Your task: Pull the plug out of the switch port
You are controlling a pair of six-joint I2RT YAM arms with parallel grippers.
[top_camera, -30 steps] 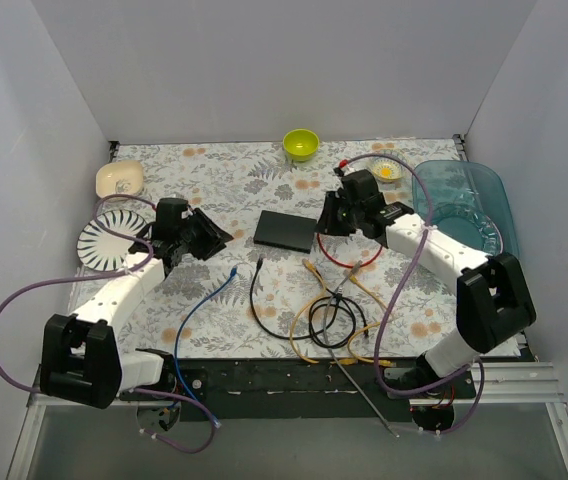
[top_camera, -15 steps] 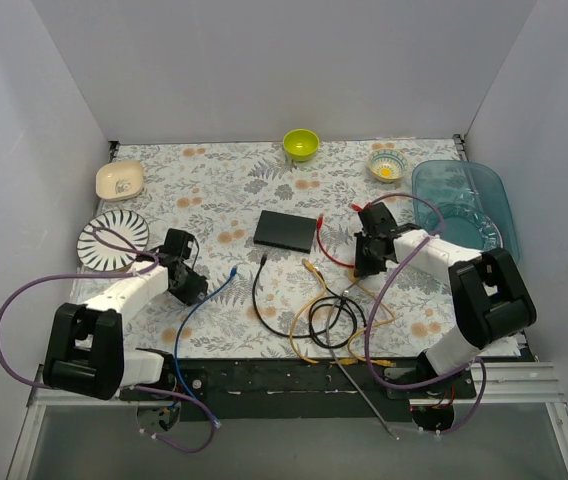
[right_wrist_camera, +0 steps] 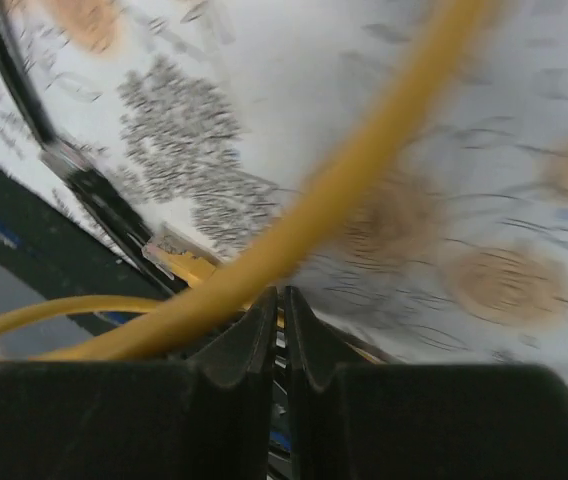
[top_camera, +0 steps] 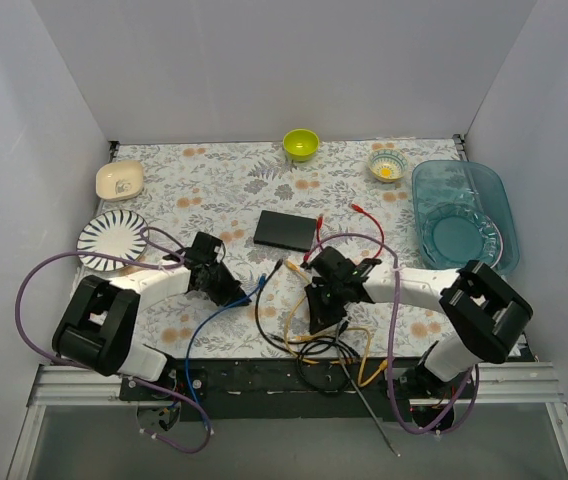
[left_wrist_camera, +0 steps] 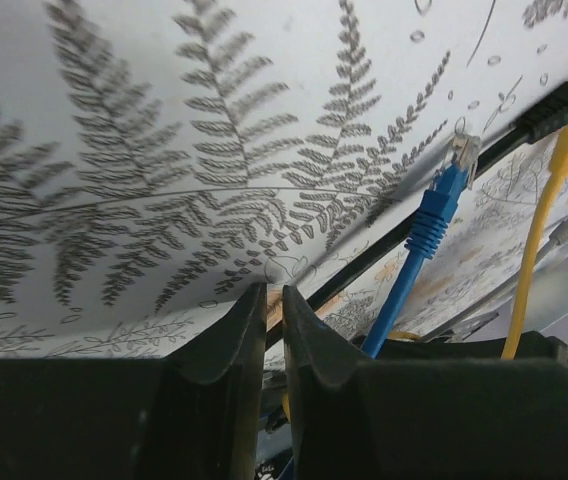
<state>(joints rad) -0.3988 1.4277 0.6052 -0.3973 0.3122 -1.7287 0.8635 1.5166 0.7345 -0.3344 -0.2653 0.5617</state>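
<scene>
The black switch box (top_camera: 284,230) lies flat mid-table; I see no plug seated in it from above. My left gripper (top_camera: 230,293) is low on the table, jaws slightly open and empty (left_wrist_camera: 274,296). A blue cable's plug (left_wrist_camera: 451,178) lies free just ahead to its right, also seen from above (top_camera: 261,283). My right gripper (top_camera: 321,303) is shut (right_wrist_camera: 282,296) among the cable tangle. A yellow cable (right_wrist_camera: 364,170) crosses just beyond its tips; that view is blurred.
Loose black (top_camera: 262,310), yellow (top_camera: 299,300) and red (top_camera: 336,232) cables lie between the switch and the near edge. A striped plate (top_camera: 106,236) and a beige dish (top_camera: 119,178) sit left. A green bowl (top_camera: 301,143) and a small bowl (top_camera: 387,165) sit at the back. A blue tray (top_camera: 461,210) sits right.
Both arms have pulled back from beside the switch toward the near edge and dropped low. The cables have shifted toward the near edge, and the red cable has moved left.
</scene>
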